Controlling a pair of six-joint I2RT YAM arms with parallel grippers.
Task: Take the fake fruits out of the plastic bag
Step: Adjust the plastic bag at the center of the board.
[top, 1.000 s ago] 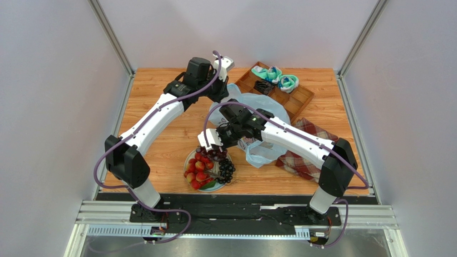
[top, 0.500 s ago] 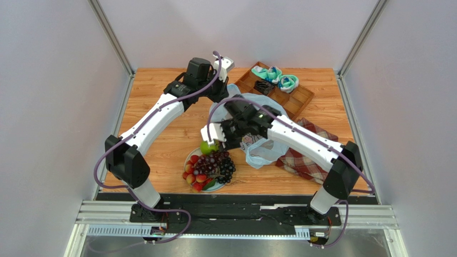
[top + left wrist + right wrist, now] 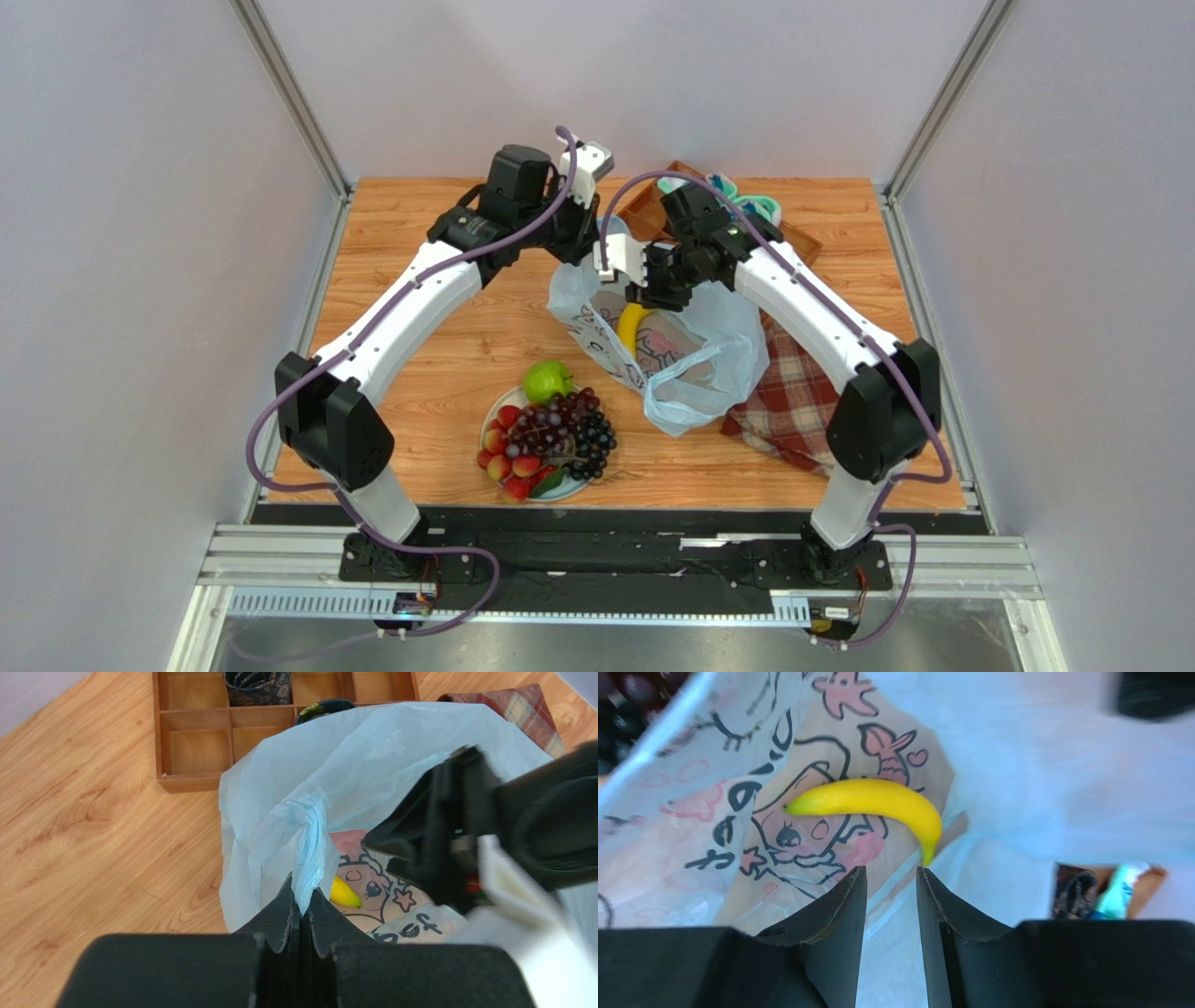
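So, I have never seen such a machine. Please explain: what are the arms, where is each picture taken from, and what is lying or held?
These are two robot arms bolted at the near edge of a table, each ending in a two-finger gripper. The wide picture comes from a fixed camera above and behind them; the other two come from a camera on each wrist. The left gripper is shut on a handle of the plastic bag, holding it up. The right gripper is slightly open and empty, pointing at the banana inside the bag. Near the arms stand a green apple and a plate with dark grapes and red fruits. A plaid cloth and a wooden tray lie on the right.
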